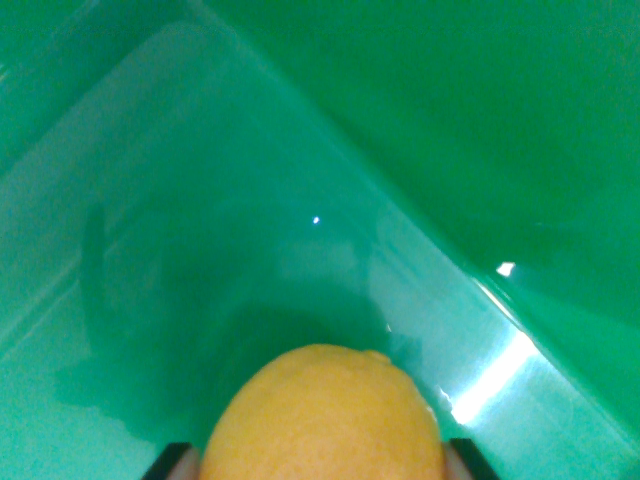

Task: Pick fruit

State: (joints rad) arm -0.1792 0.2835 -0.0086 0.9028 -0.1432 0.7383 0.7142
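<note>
Green plastic fills the whole wrist view: the inside of a smooth, glossy green bin point(300, 150), its walls meeting in a corner near the top of the picture and running down and outward from there. On the wrist view's left, a pale, lighter-green wall slopes down toward the bottom edge, with soft streaks of reflected light along it. Low at the left of centre, a dark finger tip point(170, 462) of the end effector point(320, 470) pokes up from the bottom edge, just beside the fruit. Between the two tips sits the lemon point(322, 420), yellow-orange with a dimpled skin and a small nub at its upper right; only its upper part shows, the rest cut off by the bottom edge. It casts a dark shadow on the bin floor behind and to the left of it. The tips stand apart at the fruit's width, one flanking each side of the lemon, and look to be touching it, though the contact itself is at the frame edge and hard to confirm. To the right of the lemon the second finger tip point(468, 460) shows, paler and angled. Further right, a bright white glare runs diagonally along the fold where the bin floor meets the darker green right wall.
</note>
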